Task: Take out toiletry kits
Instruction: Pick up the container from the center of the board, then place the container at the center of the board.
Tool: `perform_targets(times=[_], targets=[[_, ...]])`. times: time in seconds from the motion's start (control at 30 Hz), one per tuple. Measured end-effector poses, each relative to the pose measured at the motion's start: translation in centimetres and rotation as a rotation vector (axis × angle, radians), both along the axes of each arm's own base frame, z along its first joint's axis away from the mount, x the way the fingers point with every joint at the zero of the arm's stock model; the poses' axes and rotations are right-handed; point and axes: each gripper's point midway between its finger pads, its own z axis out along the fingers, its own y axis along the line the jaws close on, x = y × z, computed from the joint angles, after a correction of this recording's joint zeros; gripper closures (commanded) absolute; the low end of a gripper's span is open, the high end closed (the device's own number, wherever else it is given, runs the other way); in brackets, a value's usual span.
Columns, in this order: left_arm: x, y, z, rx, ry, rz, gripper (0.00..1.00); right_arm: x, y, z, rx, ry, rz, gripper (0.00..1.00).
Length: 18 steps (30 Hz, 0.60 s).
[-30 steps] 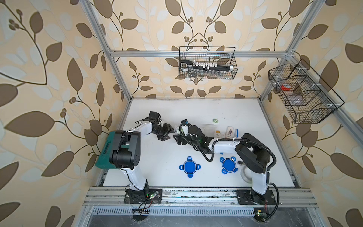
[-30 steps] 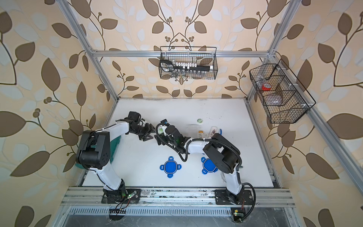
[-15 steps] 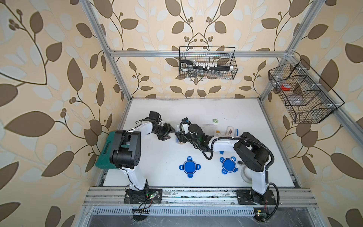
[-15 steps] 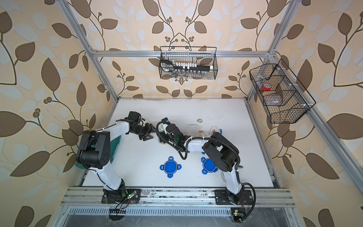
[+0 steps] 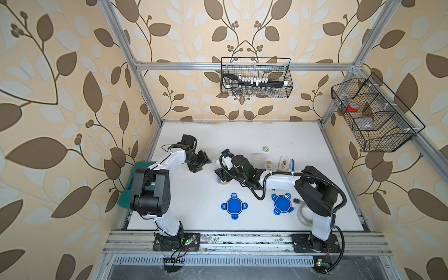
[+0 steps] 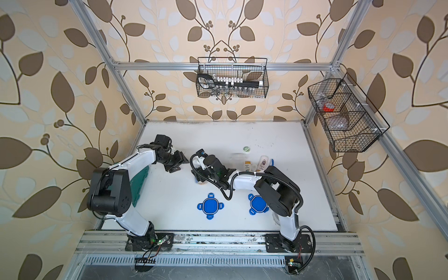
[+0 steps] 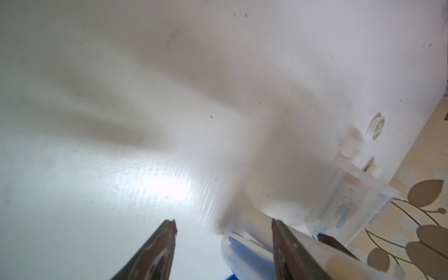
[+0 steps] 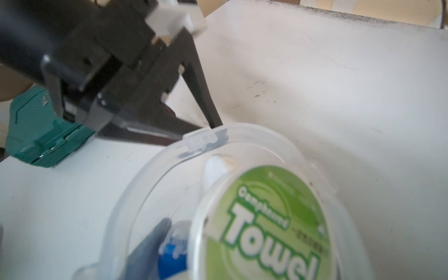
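– Left gripper (image 7: 223, 221) and right gripper (image 5: 221, 175): status?
– Left: fingers are spread, nothing is held; tips are parked just beside the rim of a clear jar (image 8: 169, 155). Right: placed at that jar, which is tipped sideways. Most likely clamped.
– Kits?
– One kit is kept inside the tipped jar: green-white disc (image 8: 266, 225) seen face-on in the right wrist view, blue toothbrush piece (image 8: 172, 257) beside it. Other kit is laid out on the table (image 5: 194, 194) beyond the right arm: second disc (image 5: 266, 149), orange-yellow bottle (image 5: 268, 165), white bottle (image 5: 283, 162).
– Lids?
– Two blue lids (image 5: 234, 206) are laid flat near the front edge, well apart from both grippers.
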Motion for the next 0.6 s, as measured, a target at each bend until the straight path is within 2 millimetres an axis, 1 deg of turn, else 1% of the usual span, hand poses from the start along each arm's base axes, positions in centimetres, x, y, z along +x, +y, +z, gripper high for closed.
perform_targets(times=[0.13,0.17,0.2,0.23,0.27,0.37,0.5,0.53,0.6], targets=[[0.5,2.7,3.5,0.102,-0.100,0.052,0.36,-1.9,-0.3,0.4,-0.082,-0.010,0.071,0.43],[0.7,3.1,4.1,0.112,-0.120,0.063,0.37,-2.4,-0.4,0.3,-0.109,-0.010,0.091,0.43],[0.9,3.5,4.5,0.118,-0.134,0.071,0.38,-2.9,-0.5,0.2,-0.132,-0.008,0.107,0.44],[1.1,3.8,4.5,0.117,-0.141,0.078,0.41,-3.5,-0.7,-0.1,-0.164,-0.002,0.127,0.44],[1.2,4.0,4.4,0.114,-0.145,0.086,0.44,-3.9,-0.8,-0.4,-0.197,0.006,0.144,0.44],[1.2,4.1,3.0,0.092,-0.105,0.088,0.52,-4.7,-1.1,-0.8,-0.281,0.027,0.190,0.45],[1.2,4.3,0.2,0.067,-0.020,0.094,0.60,-4.4,-0.6,0.0,-0.348,0.017,0.228,0.45],[1.2,4.2,-0.3,0.056,-0.002,0.090,0.63,-4.2,-0.2,0.2,-0.365,0.007,0.238,0.45],[1.1,4.2,-1.3,0.045,0.026,0.092,0.66,-4.1,0.4,0.3,-0.397,-0.009,0.255,0.45]])
